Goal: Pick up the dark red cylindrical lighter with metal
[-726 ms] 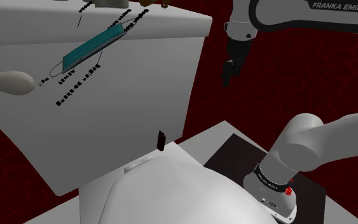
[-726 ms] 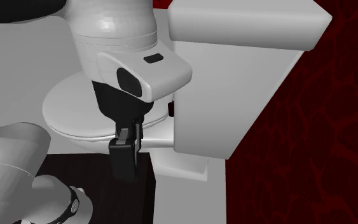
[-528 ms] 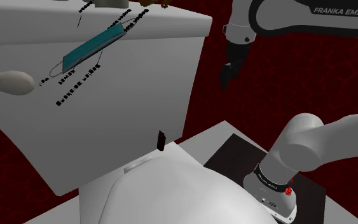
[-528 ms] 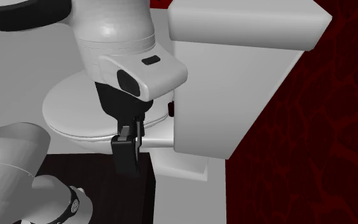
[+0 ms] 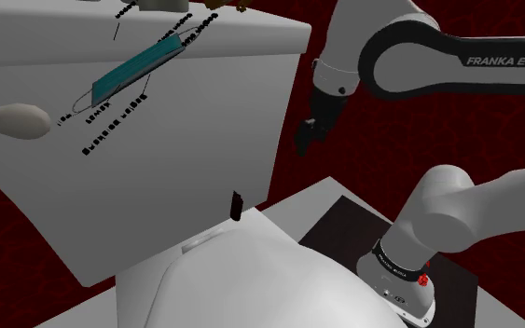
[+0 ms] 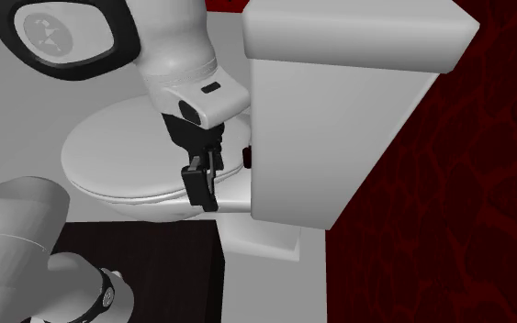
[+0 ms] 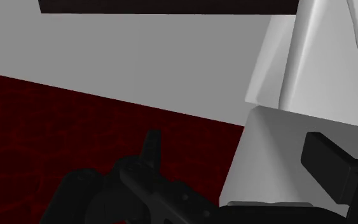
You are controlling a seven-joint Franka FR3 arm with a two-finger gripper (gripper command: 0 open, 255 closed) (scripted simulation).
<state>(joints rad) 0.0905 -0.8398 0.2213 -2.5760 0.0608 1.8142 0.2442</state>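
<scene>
My all-black gripper [image 5: 304, 140] hangs wide open, right of centre; the dark red cylindrical lighter [image 5: 236, 206] stands lower-centre against the white toilet tank [image 5: 186, 168] (hence, I judge, a sideways reach).

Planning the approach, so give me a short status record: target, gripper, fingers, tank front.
target: lighter, dark, standing where the toilet tank meets the toilet lid
gripper: gripper in the air beside the tank, apart from the lighter
fingers: fingers open, holding nothing
tank front: teal face mask, black bead strings
</scene>
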